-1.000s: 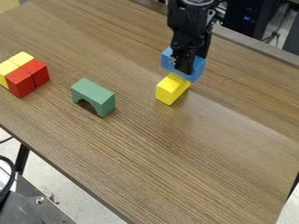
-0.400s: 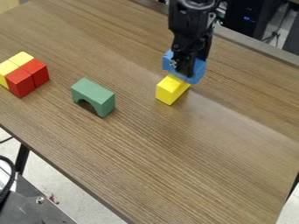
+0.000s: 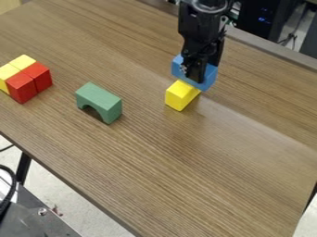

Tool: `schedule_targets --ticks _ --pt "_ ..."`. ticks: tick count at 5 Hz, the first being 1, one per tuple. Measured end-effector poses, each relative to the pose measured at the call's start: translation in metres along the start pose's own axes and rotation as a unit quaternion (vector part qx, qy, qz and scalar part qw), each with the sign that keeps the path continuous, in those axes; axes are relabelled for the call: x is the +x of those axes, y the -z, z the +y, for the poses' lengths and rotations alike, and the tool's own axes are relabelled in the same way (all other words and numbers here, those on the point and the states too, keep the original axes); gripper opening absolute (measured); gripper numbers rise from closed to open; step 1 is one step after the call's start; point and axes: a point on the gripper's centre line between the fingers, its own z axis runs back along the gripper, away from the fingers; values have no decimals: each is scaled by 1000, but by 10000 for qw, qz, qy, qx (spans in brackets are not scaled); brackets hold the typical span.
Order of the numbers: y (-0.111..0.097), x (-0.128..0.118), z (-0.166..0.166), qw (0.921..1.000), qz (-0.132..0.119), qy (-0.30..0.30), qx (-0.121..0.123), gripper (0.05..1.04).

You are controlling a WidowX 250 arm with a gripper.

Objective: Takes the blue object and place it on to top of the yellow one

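A brown wood-grain table (image 3: 186,166) spreads across most of the frame, running from the upper left down to the lower right. Pale floor (image 3: 74,199) shows past its edge at the lower left. The black robot arm (image 3: 201,23) hangs in from the top edge, right of centre. In the lower left corner sits a grey metal surface (image 3: 31,217), with a black cable (image 3: 9,185) curving above it at the left edge. A dark case (image 3: 257,21) with small blue lights stands behind the table at the upper right.

The gripper (image 3: 197,76), above and right of the frame's centre, has its fingers closed on the blue block (image 3: 210,76). That block is directly above the yellow block (image 3: 180,96) and hides part of its top; whether the two touch, I cannot tell. The yellow block rests on the table. Left of centre stands a green arch block (image 3: 99,98), its opening facing the lower left. At the left edge, two red cubes (image 3: 22,87) and two yellow cubes (image 3: 23,61) sit packed together in a cluster.
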Motion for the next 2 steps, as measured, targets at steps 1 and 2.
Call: schedule_targets --ticks 1,2 --pt "0 0 0 10000 0 31 0 603" --pt "0 0 1 10000 29 85 31 904"
